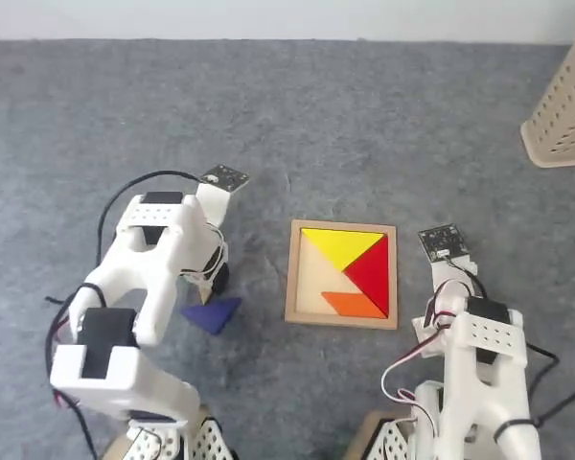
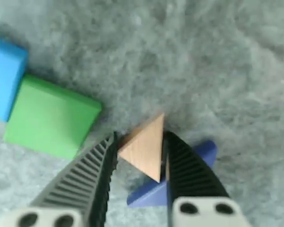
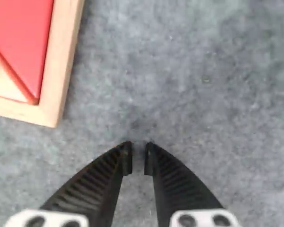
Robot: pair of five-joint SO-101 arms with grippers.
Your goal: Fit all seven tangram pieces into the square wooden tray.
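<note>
Tray (image 1: 294, 278): centre, holds 3: yellow piece (image 1: 337, 247), red piece (image 1: 371, 273), orange piece (image 1: 355, 305) | left of tray, 4: dark blue triangle (image 1: 214, 313), green square (image 2: 49, 118), light blue piece (image 2: 4, 75) (cut off), tan triangle (image 2: 144, 146) grasped by left gripper (image 2: 141, 138) | right gripper (image 3: 137, 151): nearly clenched, empty.

A fuzzy grey carpet (image 1: 364, 125) spreads across the surface under soft, even light, with a pale strip (image 1: 268, 19) along the top edge of the frame and a cream perforated tower (image 1: 563, 105) at the upper right.
</note>
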